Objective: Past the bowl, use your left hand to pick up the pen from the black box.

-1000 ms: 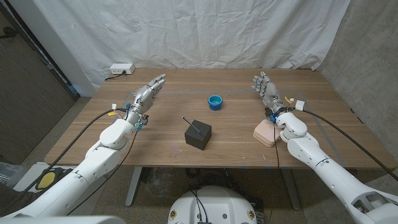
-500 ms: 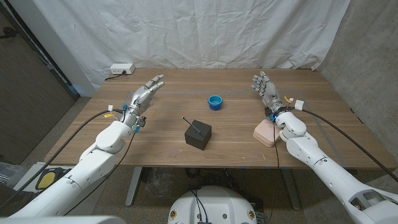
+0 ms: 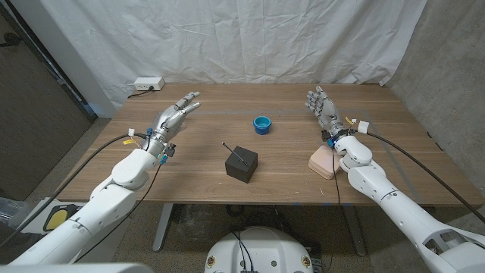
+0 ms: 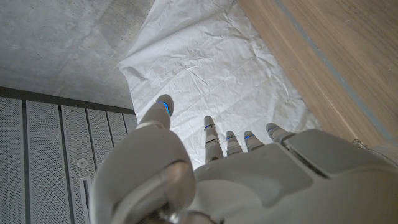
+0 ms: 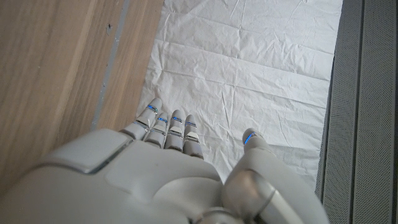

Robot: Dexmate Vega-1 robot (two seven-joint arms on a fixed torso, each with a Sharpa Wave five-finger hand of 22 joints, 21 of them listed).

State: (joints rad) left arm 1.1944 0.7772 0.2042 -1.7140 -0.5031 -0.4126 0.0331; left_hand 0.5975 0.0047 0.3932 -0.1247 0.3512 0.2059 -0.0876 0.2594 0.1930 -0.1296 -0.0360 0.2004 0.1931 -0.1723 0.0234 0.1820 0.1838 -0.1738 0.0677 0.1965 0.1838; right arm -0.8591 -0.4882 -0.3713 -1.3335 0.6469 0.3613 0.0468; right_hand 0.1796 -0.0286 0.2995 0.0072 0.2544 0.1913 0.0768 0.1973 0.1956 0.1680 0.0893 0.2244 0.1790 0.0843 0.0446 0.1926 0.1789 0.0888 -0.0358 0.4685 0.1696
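Over the last second my left hand (image 3: 173, 117) has been drifting a little up and toward the left edge of the frame, and my left forearm has been sliding down and left with it; the box, bowl and right arm are sitting just as they were. I am holding nothing in that hand: its fingers are spread and reaching toward the white backdrop, as the left wrist view also shows (image 4: 249, 180). My right hand (image 3: 323, 106) is likewise empty with its fingers apart, standing in the upper right of the table beside a pinkish block (image 3: 324, 161).

The pen (image 3: 236, 152) is lying aslant on top of the black box (image 3: 242, 164) at the middle of the frame, its thin end poking out past the box's upper left corner. The blue bowl (image 3: 262, 123) is sitting just above and right of the box, apart from it.

I am judging the pen to be light, stiff and slim, likely smooth enough to roll or skid off the box if nudged. I am thinking a pinch around its middle, where it lies over the box top, is safest; the overhanging tip looks too thin to grip firmly.
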